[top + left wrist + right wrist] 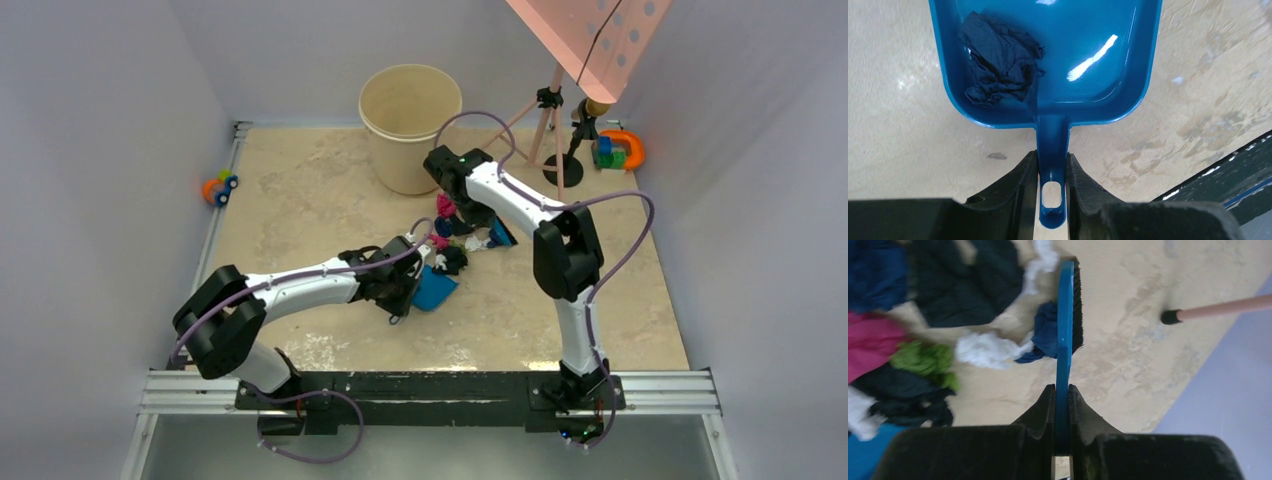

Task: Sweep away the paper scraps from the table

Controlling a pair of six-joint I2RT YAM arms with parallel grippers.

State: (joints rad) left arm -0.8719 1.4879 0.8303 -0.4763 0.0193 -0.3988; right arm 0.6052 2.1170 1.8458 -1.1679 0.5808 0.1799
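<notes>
The paper scraps (452, 238) are heaped on the desk (300, 190) between the dustpan (1098, 45) — clamped by the left gripper (1053, 161) — and the brush (1065, 310), pinched by the right gripper (1062, 392). Light and soft, they are judged better pushed than grasped.

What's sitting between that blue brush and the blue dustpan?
Crumpled paper scraps fill the gap between brush and dustpan, clearest in the top and right wrist views.

Plain pale grey walls (100, 150) enclose the scene, with a pink perforated panel (600, 40) on a tripod (548, 98).
</notes>
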